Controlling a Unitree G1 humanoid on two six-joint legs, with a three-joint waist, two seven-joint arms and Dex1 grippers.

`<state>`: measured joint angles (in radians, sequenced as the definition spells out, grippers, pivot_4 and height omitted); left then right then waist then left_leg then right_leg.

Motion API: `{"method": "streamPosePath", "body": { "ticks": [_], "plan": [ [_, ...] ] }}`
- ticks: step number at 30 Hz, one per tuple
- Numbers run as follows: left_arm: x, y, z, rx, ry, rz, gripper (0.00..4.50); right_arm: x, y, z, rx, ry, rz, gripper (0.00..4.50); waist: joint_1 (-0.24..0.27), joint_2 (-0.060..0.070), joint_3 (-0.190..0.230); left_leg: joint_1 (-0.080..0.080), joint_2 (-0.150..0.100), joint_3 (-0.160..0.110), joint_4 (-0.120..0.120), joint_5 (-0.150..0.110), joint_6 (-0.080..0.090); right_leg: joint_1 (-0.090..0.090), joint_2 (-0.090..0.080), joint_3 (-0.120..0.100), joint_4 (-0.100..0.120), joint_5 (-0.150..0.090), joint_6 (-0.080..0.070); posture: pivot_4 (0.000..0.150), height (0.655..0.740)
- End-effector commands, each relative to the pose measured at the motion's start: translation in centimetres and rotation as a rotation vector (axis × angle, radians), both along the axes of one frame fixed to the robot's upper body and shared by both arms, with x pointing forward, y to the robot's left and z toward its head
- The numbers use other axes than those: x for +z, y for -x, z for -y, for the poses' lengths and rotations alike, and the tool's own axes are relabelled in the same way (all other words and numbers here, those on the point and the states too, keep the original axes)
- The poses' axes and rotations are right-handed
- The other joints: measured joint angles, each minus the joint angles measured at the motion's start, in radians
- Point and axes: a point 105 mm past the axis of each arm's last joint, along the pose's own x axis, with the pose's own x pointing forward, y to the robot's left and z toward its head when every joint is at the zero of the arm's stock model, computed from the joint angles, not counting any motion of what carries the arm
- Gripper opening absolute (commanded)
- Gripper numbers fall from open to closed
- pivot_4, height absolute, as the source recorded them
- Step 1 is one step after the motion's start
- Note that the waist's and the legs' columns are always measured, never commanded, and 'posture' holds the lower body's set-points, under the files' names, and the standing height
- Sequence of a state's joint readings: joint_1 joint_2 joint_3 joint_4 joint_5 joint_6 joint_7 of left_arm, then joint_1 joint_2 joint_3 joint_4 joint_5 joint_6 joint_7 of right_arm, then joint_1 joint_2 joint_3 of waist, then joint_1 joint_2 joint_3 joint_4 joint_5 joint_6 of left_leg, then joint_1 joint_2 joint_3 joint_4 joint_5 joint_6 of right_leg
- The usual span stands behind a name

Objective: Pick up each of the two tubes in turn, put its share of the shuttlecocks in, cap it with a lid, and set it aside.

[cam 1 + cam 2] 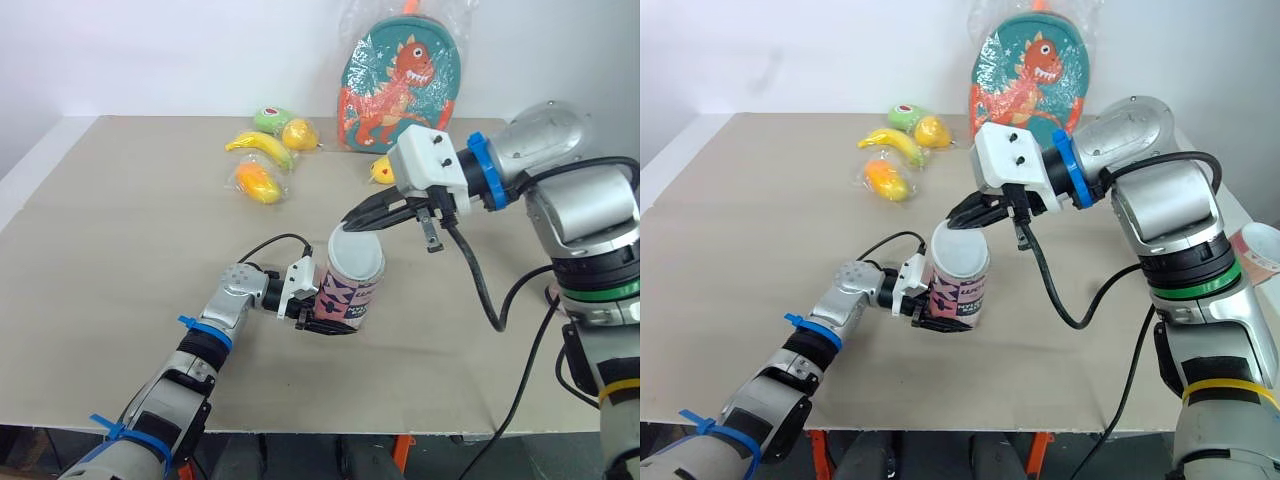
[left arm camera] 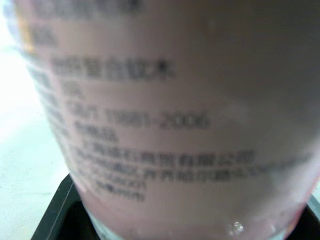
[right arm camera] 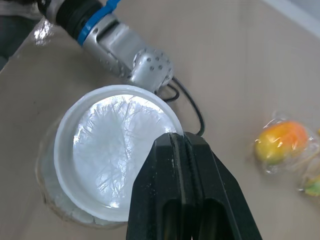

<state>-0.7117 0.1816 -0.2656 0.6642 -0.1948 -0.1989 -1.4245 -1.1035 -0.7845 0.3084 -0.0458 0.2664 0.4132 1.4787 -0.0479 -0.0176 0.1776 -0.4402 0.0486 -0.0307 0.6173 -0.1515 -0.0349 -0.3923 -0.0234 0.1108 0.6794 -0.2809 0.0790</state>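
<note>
Middle of the frame, the left claw (image 1: 333, 322) is clamped round the base of the pink tube (image 1: 352, 288), which stands upright over the tabletop (image 1: 130, 220). The right claw (image 1: 360, 222) is pinched together on the rim of the translucent lid (image 1: 357, 252), which sits tilted on the tube's mouth.

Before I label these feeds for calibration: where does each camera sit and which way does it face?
Left and right eye: on the head, facing forward-down over the table; both arms show, left pincer gripping the tube, right pincer at the lid.
Left wrist: faces the tube's label close up.
Right wrist: faces down onto the lid; left arm shows.
All share the tube.
</note>
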Motion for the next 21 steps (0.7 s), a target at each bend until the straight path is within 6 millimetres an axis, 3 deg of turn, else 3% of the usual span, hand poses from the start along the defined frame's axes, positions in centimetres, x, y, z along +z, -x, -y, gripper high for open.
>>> {"method": "streamPosePath", "body": {
  "ticks": [1, 7, 12, 17, 21],
  "plan": [
    [-0.8, -0.3, -0.7, 0.034, -0.034, -0.010, 2.83, 0.7, 0.6, 0.2, 0.034, 0.034, 0.043, 0.10, 0.000, 0.000, 0.000, 0.000, 0.000, 0.000, 0.000, 0.000, 0.000, 0.000, 0.000, 0.000, 0.000, 0.000, 0.000, 0.150, 0.7347],
    [-0.8, -0.3, -0.6, 0.031, -0.035, -0.011, 2.83, 0.4, 0.9, 0.4, 0.051, 0.079, 0.033, 0.10, 0.000, 0.000, 0.000, 0.000, 0.000, 0.000, 0.000, 0.000, 0.000, 0.000, 0.000, 0.000, 0.000, 0.000, 0.000, 0.150, 0.7347],
    [-0.8, -0.4, -0.3, 0.025, -0.034, -0.010, 2.83, 1.5, 0.2, 0.0, 0.054, 0.082, 0.041, 0.10, 0.000, 0.000, 0.000, 0.000, 0.000, 0.000, 0.000, 0.000, 0.000, 0.000, 0.000, 0.000, 0.000, 0.000, 0.000, 0.150, 0.7347],
    [-0.8, -0.4, -0.3, 0.025, -0.033, -0.010, 2.83, 0.4, -0.2, -0.4, 0.080, 0.133, 0.010, 0.10, 0.000, 0.000, 0.000, 0.000, 0.000, 0.000, 0.000, 0.000, 0.000, 0.000, 0.000, 0.000, 0.000, 0.000, 0.000, 0.150, 0.7347],
    [-0.8, -0.4, -0.4, 0.028, -0.035, -0.010, 2.83, 0.8, -0.7, -1.3, 0.097, 0.122, -0.006, 0.10, 0.000, 0.000, 0.000, 0.000, 0.000, 0.000, 0.000, 0.000, 0.000, 0.000, 0.000, 0.000, 0.000, 0.000, 0.000, 0.150, 0.7347]
  ]
}}
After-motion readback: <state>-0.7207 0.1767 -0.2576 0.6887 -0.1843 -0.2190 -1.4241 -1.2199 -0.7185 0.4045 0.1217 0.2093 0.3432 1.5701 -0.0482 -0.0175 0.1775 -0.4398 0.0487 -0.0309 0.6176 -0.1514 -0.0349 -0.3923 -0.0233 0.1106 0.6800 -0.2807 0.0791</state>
